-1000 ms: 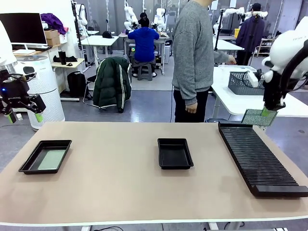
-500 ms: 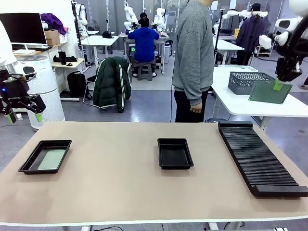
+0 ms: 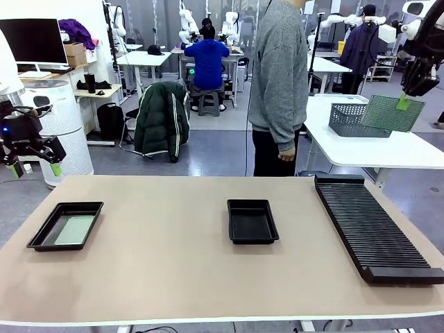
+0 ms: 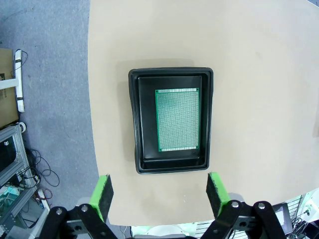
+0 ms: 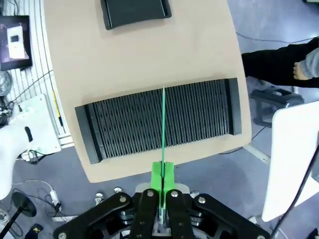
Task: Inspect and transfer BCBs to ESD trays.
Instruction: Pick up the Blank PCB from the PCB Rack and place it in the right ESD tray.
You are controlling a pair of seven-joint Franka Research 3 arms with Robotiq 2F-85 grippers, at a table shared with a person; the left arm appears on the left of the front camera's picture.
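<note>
High at the upper right, my right gripper (image 3: 403,103) is shut on the top edge of a green BCB (image 3: 390,114), well above the table. In the right wrist view that BCB (image 5: 163,129) shows edge-on as a thin green line rising from the closed gripper (image 5: 163,180). Another BCB (image 4: 177,119) lies flat in the left ESD tray (image 4: 133,119), directly below my open left gripper (image 4: 159,194). From the front, the left gripper (image 3: 35,168) hovers above this tray (image 3: 41,238). The middle ESD tray (image 3: 252,238) holds nothing.
A long black slotted rack (image 3: 374,232) runs along the table's right side, seen far below in the right wrist view as well (image 5: 124,129). A person in a grey sweater (image 3: 277,83) stands at the far edge. Behind, a white side table carries a grey basket (image 3: 350,119).
My right gripper has lifted the BCB up and to the right, away from the rack's far end. The left gripper has stayed still.
</note>
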